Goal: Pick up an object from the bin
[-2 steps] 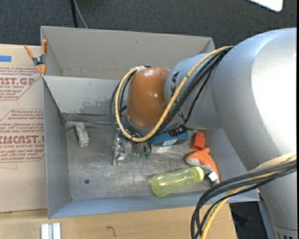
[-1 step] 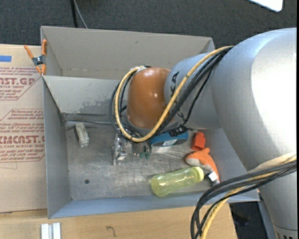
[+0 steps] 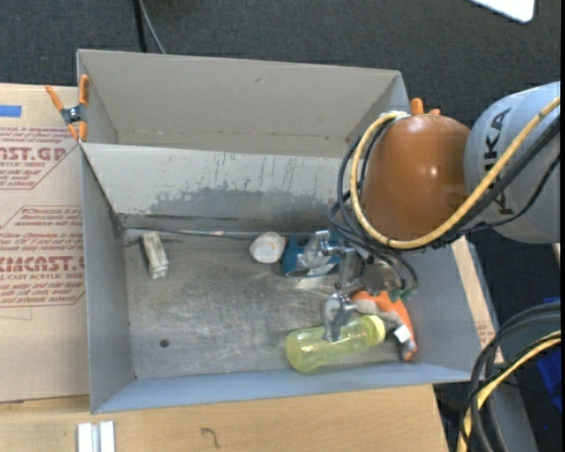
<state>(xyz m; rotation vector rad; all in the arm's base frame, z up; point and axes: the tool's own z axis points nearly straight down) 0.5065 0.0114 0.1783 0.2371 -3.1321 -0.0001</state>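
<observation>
here, yellow bottle (image 3: 320, 350) front right, long axis left-right, cap to right, jaws over it, spread unclear

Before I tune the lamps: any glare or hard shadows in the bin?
Camera view: light is soft; the bin's back wall is brightest, its floor dimmer; faint sheen on the arm's orange cover; no glare on the yellow bottle.

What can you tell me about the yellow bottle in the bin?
The yellow bottle looks like translucent yellow-green plastic, rounded at its left end, narrowing to a paler cap on the right. It lies on its side by the front wall of the bin. The hand hangs over its middle; contact I cannot tell. An orange thing lies beside its cap end.
</observation>
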